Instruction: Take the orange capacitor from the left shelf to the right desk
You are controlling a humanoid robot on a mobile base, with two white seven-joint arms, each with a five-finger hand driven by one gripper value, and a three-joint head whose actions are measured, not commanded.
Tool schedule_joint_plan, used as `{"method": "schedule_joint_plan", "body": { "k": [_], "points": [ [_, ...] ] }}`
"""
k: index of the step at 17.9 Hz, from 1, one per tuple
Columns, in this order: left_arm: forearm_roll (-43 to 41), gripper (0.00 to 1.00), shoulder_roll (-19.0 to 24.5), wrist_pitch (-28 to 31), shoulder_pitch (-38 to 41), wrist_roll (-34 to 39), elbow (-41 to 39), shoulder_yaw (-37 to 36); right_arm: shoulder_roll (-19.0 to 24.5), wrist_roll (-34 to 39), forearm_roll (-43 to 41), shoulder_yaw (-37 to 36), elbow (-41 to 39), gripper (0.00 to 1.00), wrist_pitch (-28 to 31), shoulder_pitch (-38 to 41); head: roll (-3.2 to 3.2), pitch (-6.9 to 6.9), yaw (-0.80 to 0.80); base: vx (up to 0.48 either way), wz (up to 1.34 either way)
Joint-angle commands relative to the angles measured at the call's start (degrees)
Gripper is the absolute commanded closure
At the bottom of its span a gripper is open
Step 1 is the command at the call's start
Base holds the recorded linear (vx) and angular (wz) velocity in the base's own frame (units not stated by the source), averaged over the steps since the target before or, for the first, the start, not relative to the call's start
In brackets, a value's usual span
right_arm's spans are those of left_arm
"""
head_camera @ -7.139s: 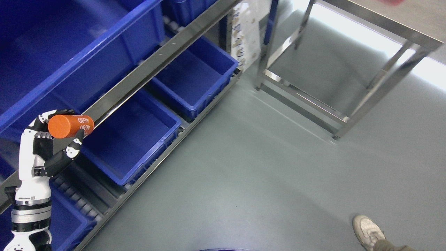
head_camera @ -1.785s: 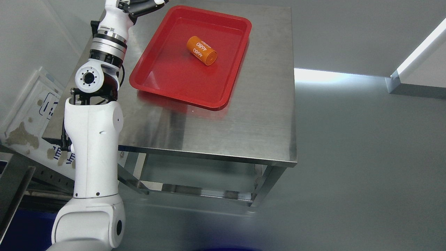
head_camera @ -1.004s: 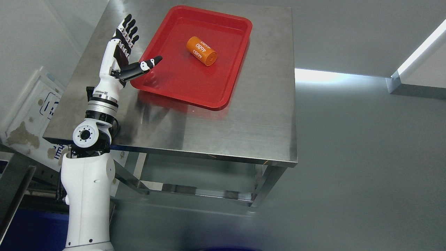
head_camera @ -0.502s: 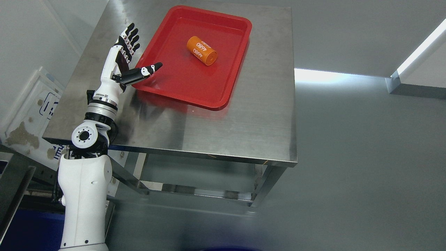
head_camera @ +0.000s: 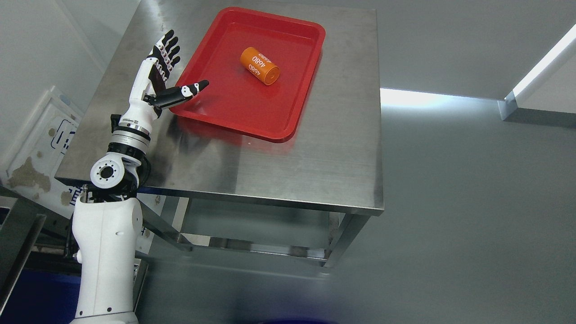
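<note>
Orange capacitor [head_camera: 260, 66], lying on its side inside the red tray [head_camera: 288, 128], toward the tray's far half, white "4680" print facing up. Tray resting on the steel surface [head_camera: 310, 166], nearer its far edge. Left robot hand [head_camera: 164, 74] raised beside the tray's left rim, fingers [head_camera: 167, 45] spread and straight, thumb pointing out over the rim, holding nothing; well apart from the capacitor. Right arm out of view.

Judging by the placement, delivery done, with only the arm's withdrawal left. As for handling: likely a rigid, smooth-skinned cylinder, moderately weighty for its bulk (a guess from its look, nothing more). Prone to rolling on the slick tray floor if nudged across its axis. Best taken around the middle of the barrel, fingers on one side and thumb opposite, not by the flat ends. Unlikely to crush under a firm grip.
</note>
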Motion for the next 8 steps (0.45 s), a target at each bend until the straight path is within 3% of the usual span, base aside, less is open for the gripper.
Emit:
{"method": "schedule_joint_plan", "body": {
  "k": [1,8],
  "points": [
    [0.0,0.00,0.0,0.3,0.1,0.1,0.3,-0.1,-1.0,0.0,0.3,-0.7,-1.0,0.00,0.0,1.1,0.00,0.00,0.00,0.000,0.00],
    [0.0,0.00,-0.9,1.5,0.0,0.2,0.2,0.2,-1.0,0.0,0.3,-0.7,-1.0,0.00,0.0,1.1,0.00,0.00,0.00,0.000,0.00]
  ]
}}
